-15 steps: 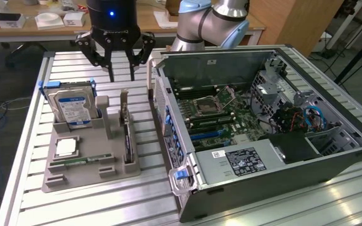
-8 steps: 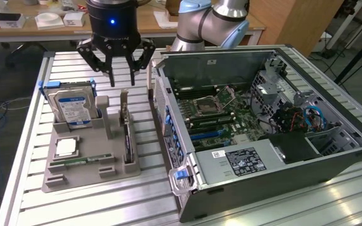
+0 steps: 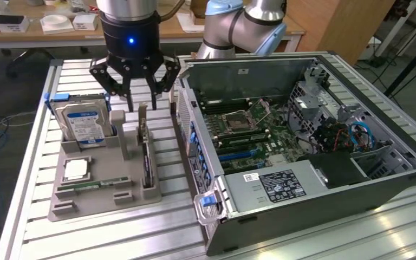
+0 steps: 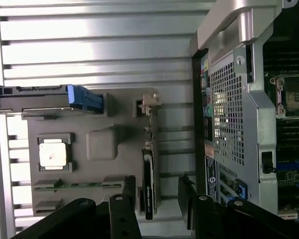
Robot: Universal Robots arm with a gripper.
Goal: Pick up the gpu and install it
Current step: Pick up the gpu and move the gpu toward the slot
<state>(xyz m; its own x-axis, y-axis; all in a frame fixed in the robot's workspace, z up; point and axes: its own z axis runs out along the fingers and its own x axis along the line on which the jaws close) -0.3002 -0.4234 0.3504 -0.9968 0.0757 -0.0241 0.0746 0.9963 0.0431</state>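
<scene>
Upper left, the black tool point(image 3: 141, 98) hangs spread wide above the thin gpu point(image 3: 145, 157), standing on edge in a grey moulded tray point(image 3: 85, 203) on the ribbed metal bench point(image 3: 34, 135).

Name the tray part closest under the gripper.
The gpu: the thin card standing on edge in the slot nearest the case, beneath the open gripper. The hard drive stands to the exterior view's left; the CPU lies flat and the memory stick stands on its long edge.

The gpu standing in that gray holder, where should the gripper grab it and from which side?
Take the gpu by its upper edge from straight above, clamping across its flat faces. It stands on edge in a slot of the gray holder, so only its top is free.
</scene>
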